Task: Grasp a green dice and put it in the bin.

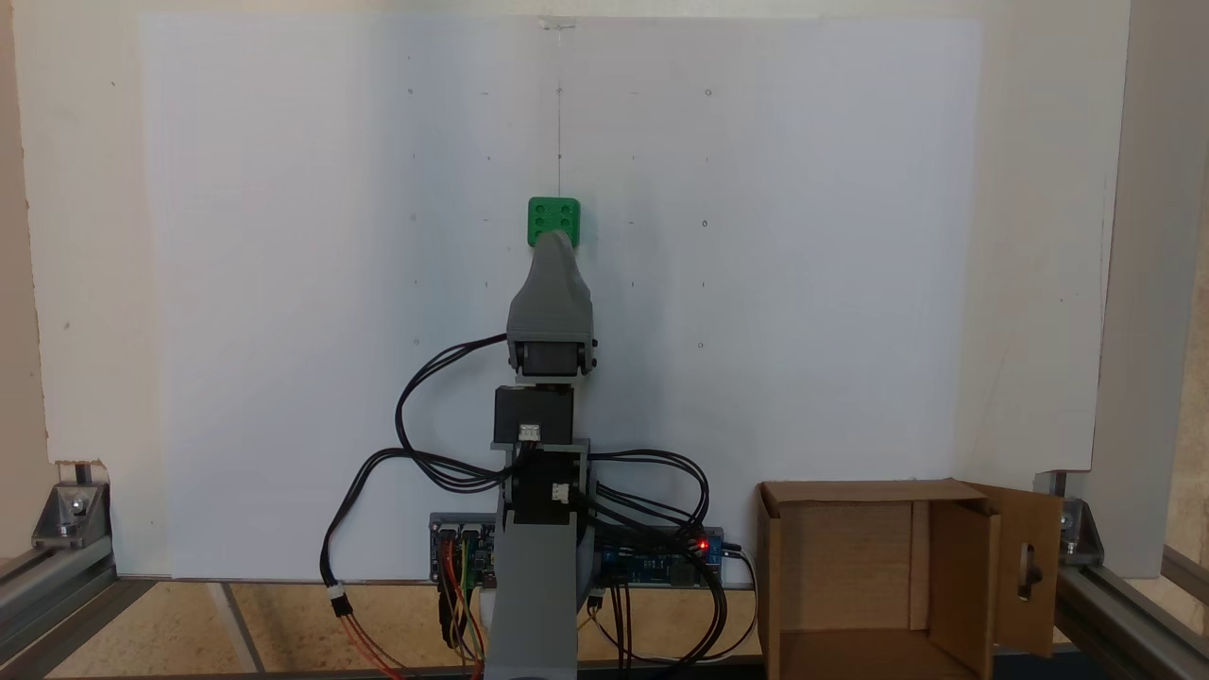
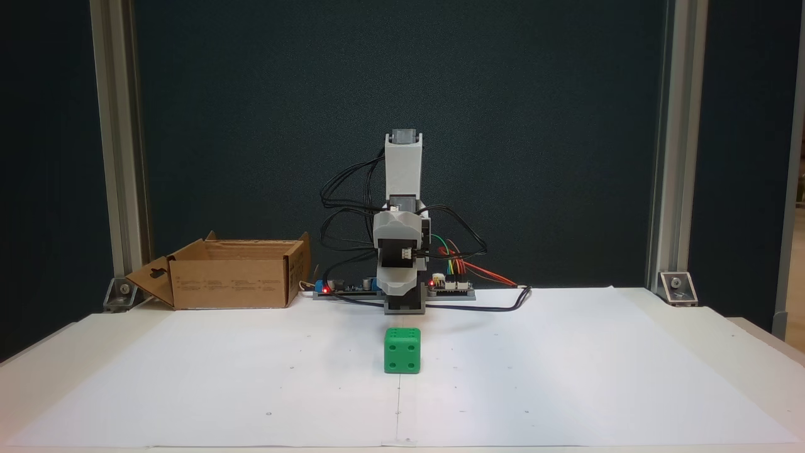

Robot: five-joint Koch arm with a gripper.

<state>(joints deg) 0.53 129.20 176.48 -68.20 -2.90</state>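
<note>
The green dice (image 1: 554, 217) (image 2: 402, 350) sits on the white paper, in the middle of the sheet, straight out from the arm. My grey gripper (image 1: 555, 242) (image 2: 400, 290) points toward it. In a fixed view from above, its tip overlaps the dice's near edge; in the front fixed view it hangs behind the dice and above the table. Only one tip shows, but the jaws are part open. The bin (image 1: 841, 567) (image 2: 229, 283), a brown cardboard box with open flaps, stands beside the arm's base, with a keyhole cutout in one flap.
Control boards with lit red LEDs (image 1: 701, 545) (image 2: 449, 284) and loops of black cable lie around the arm's base. Aluminium frame posts (image 2: 665, 145) and corner brackets (image 1: 71, 510) stand at the table's corners. The white paper sheet (image 2: 566, 377) covers the work area.
</note>
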